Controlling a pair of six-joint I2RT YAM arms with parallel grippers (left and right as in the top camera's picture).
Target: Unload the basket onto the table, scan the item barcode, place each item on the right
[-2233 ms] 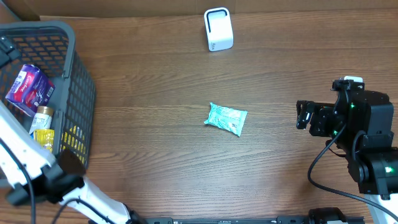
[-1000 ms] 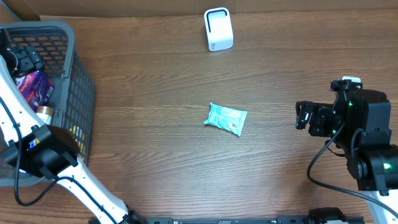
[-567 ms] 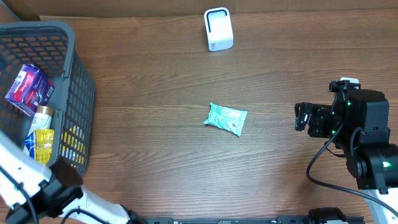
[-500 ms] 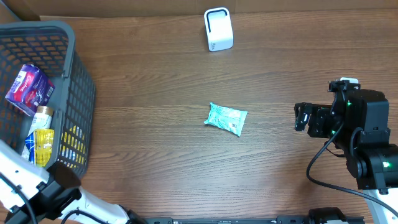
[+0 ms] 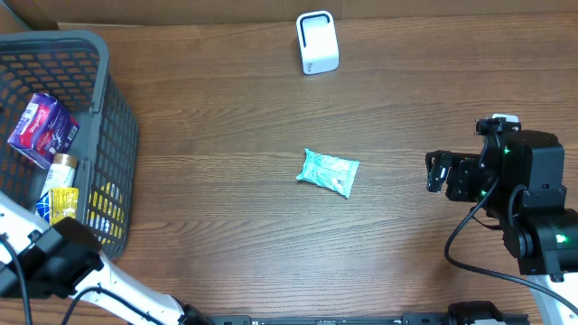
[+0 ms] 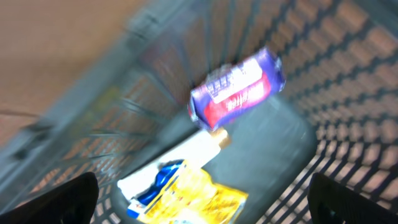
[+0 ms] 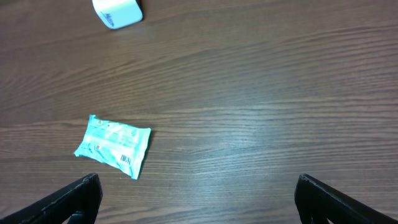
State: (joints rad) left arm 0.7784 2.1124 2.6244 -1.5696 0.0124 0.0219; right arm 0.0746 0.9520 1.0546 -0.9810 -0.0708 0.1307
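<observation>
Teal packet (image 5: 329, 172) lies flat in the middle of the wooden desk (image 5: 226, 235), with nothing touching it. White scanner (image 5: 317, 42) stands upright near the far edge, well apart from the packet. Right fingers (image 7: 68, 199) are spread wide and empty, out to the right of the packet and facing it. Left fingers (image 6: 59, 198) are also spread wide and empty, above the grey basket (image 5: 117, 135) at the desk's left end; that wrist view is blurred. In the basket: purple pack (image 6: 236, 93), yellow packet (image 6: 186, 198), and a whitish item between them, too smeared to identify.
</observation>
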